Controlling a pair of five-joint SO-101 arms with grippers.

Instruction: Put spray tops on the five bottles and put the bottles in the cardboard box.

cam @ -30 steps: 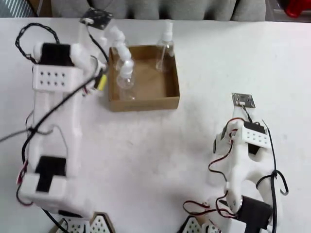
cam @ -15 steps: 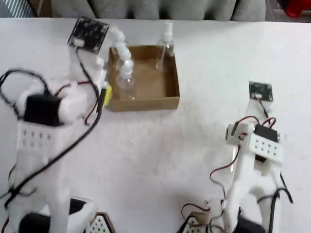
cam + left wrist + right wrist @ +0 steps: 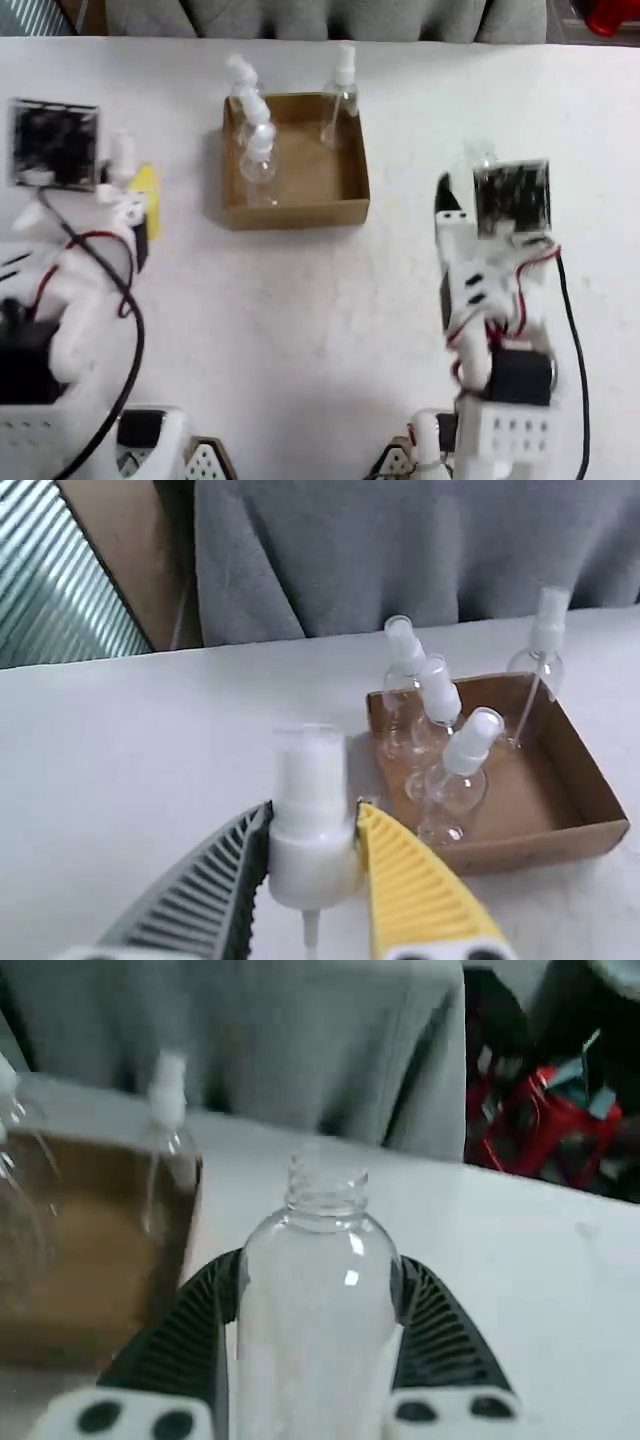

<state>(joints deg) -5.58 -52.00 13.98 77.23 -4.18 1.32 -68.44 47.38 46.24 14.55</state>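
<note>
Left gripper (image 3: 315, 818) pinches spray top (image 3: 308, 770), high view left; right gripper (image 3: 318, 1266) pinches upright uncapped bottle (image 3: 318, 1325), right. Well apart, cardboard box (image 3: 295, 215) between.

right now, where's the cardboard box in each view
high view: cardboard box in the upper middle of the table.
left wrist view: cardboard box beyond the gripped spray top.
right wrist view: cardboard box beside the gripped open bottle, farther off.
shared landmark: the lone capped bottle in a box corner.
</note>
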